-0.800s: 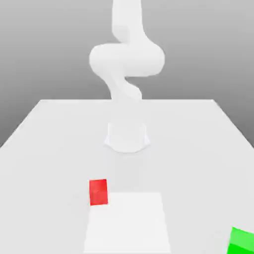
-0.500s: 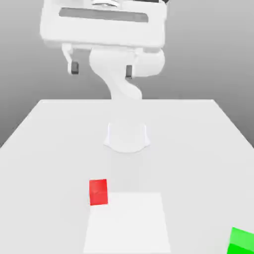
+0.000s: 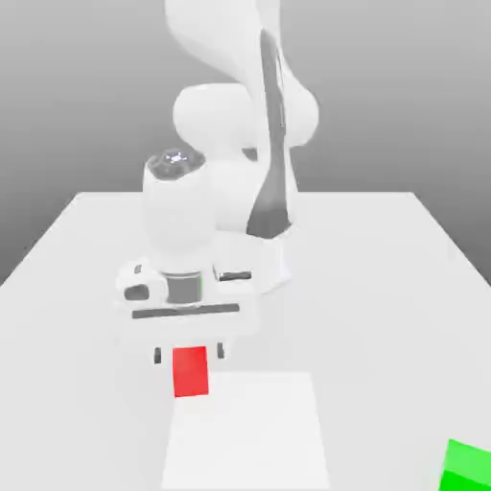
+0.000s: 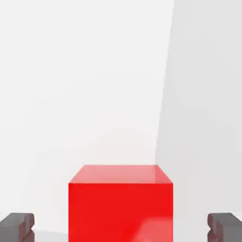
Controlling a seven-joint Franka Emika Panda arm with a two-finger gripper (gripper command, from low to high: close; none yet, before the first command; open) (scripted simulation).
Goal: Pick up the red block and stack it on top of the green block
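Note:
The red block (image 3: 191, 373) rests on the white table, on the corner of a flat white square patch. My gripper (image 3: 189, 354) has come down right over it, open, with one dark fingertip (image 3: 158, 358) on each side of the cube and a gap to both. In the hand view the red block (image 4: 120, 203) sits centred between the two grey fingertips (image 4: 17, 227), untouched. The green block (image 3: 468, 466) lies at the front edge on the exterior view's right, far from the gripper.
A flat white square patch (image 3: 247, 432) lies on the table (image 3: 384, 288) partly under the red block. The arm's base and links (image 3: 240, 173) rise behind the gripper near the table's middle.
The hand has dropped from high above the table down to the red block, so its open fingers now straddle the cube. Neither block has moved.

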